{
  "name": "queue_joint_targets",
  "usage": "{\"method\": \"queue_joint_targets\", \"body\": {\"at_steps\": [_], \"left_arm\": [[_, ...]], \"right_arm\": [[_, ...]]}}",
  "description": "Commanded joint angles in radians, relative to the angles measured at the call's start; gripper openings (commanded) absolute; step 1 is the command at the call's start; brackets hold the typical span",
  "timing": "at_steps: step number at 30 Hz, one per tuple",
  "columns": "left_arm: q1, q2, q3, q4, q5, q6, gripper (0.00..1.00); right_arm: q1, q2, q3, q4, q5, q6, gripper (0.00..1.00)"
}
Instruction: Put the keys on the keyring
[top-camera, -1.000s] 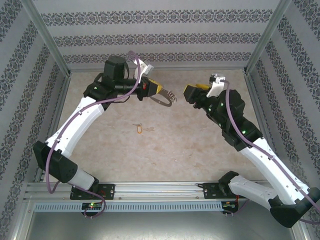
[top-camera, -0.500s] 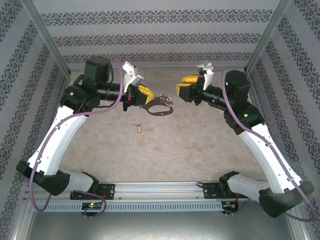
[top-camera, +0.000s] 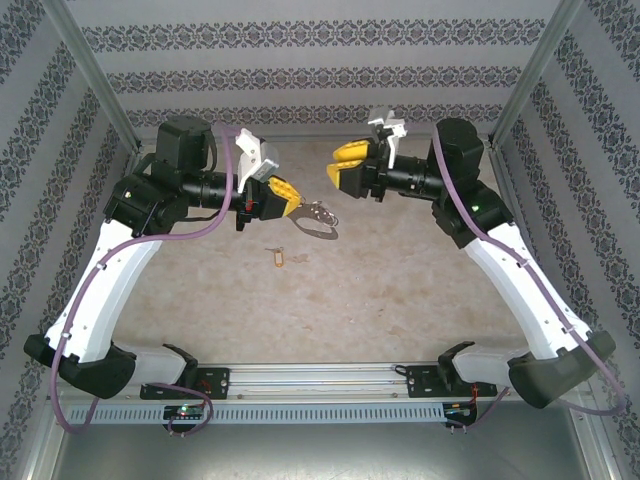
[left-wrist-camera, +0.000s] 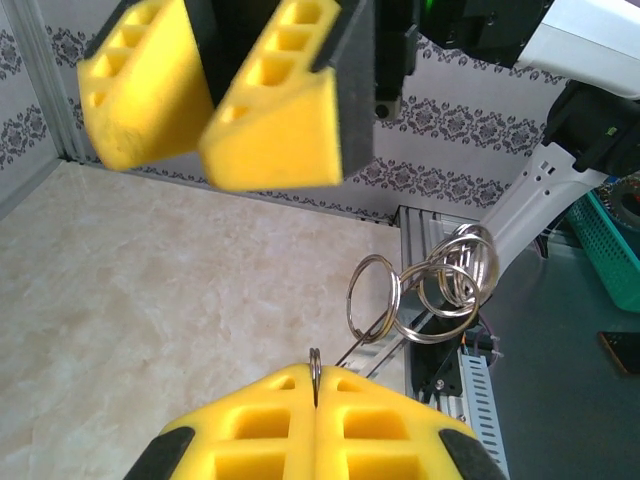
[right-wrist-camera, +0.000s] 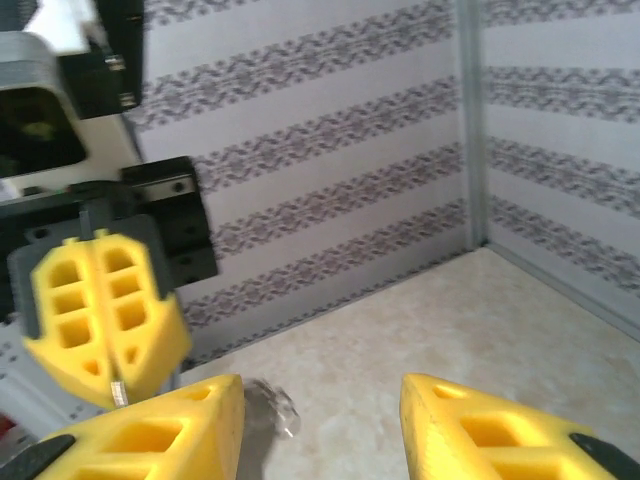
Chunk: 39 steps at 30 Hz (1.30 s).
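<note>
My left gripper (top-camera: 286, 197) is shut on the keyring (top-camera: 323, 228), a thin silvery loop that hangs from it above the table. In the left wrist view the loop's edge (left-wrist-camera: 315, 362) sticks up between the closed yellow fingertips (left-wrist-camera: 270, 400). The keys (left-wrist-camera: 447, 283) show as a cluster of several small round silvery pieces dangling on the loop; in the top view they sit at the loop's upper end (top-camera: 323, 209). My right gripper (top-camera: 346, 172) is open, facing the left one, a short way right of the cluster. The right wrist view shows the cluster blurred (right-wrist-camera: 274, 408) by that gripper's left finger (right-wrist-camera: 170, 425).
A small yellow tag (top-camera: 278, 258) lies on the beige table (top-camera: 380, 290) below the grippers. Patterned walls with metal corner posts (top-camera: 525, 90) enclose the table on three sides. A metal rail (top-camera: 320, 378) runs along the near edge.
Both grippers have shifted left and risen. The right gripper has closed in on the left one and now sits level with it. The left still holds the loop.
</note>
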<state>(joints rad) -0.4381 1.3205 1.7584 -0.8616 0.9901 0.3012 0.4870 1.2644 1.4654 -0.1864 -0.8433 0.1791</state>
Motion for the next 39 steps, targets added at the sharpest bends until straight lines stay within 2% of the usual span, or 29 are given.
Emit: {"method": "queue_joint_targets", "body": {"at_steps": [1,8,29,39], "left_arm": [[-0.003,0.003,0.041,-0.013,0.016,0.035,0.0],[-0.003,0.018,0.062,0.006,0.035,0.012,0.0],[-0.002,0.043,0.102,-0.005,0.008,-0.011,0.0],[-0.002,0.047,0.111,-0.019,0.005,-0.005,0.0]], "right_arm": [[0.024,0.001,0.029,-0.004,-0.055,-0.022,0.45],[0.057,0.017,0.04,-0.068,-0.039,-0.08,0.42],[0.111,0.058,0.122,-0.202,-0.034,-0.228,0.42],[0.134,0.066,0.142,-0.223,-0.013,-0.262,0.37]]}}
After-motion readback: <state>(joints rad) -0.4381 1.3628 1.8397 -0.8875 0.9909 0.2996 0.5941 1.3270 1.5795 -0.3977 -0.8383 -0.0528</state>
